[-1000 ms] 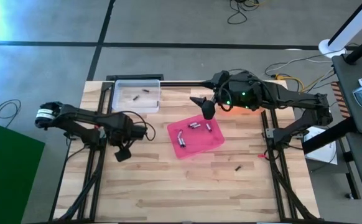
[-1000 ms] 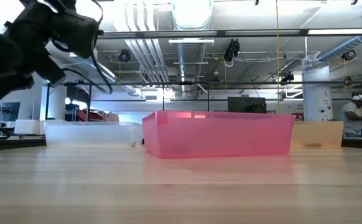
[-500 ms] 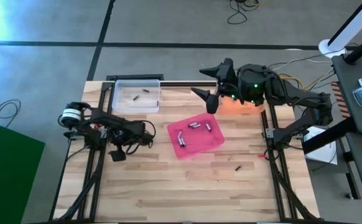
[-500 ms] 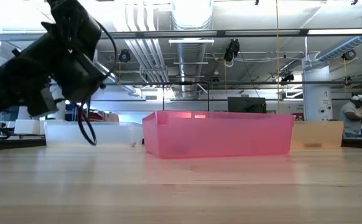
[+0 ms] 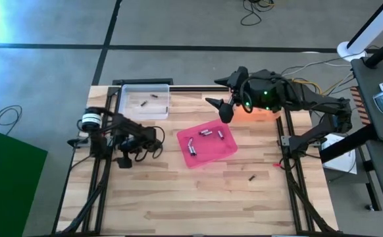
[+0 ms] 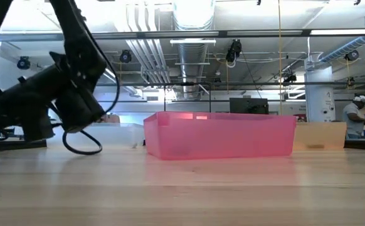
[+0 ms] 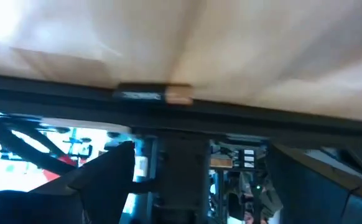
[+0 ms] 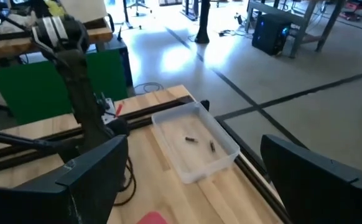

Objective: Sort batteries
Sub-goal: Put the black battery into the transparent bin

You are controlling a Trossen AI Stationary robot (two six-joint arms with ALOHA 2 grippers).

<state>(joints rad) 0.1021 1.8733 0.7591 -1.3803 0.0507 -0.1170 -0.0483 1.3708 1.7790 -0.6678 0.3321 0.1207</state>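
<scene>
High view: batteries (image 5: 206, 133) in pink tray (image 5: 228, 151) just beside spread right claw (image 5: 222, 105); left claw (image 5: 124, 161) state unclear.

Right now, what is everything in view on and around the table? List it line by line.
Pink tray: one, pink, table centre.
Batteries in the pink tray: several, silvery-grey; exact count unclear.
Clear tray: one, transparent, far-left of the table.
Batteries in the clear tray: two, dark.
Loose battery: one, dark, on bare wood right of the pink tray.
Wooden table: one, light wood.
Person: one, far background of the low view.
Left gripper: black, low at the table's left side.
Right gripper: black, open, raised beyond the pink tray's far edge.
</scene>
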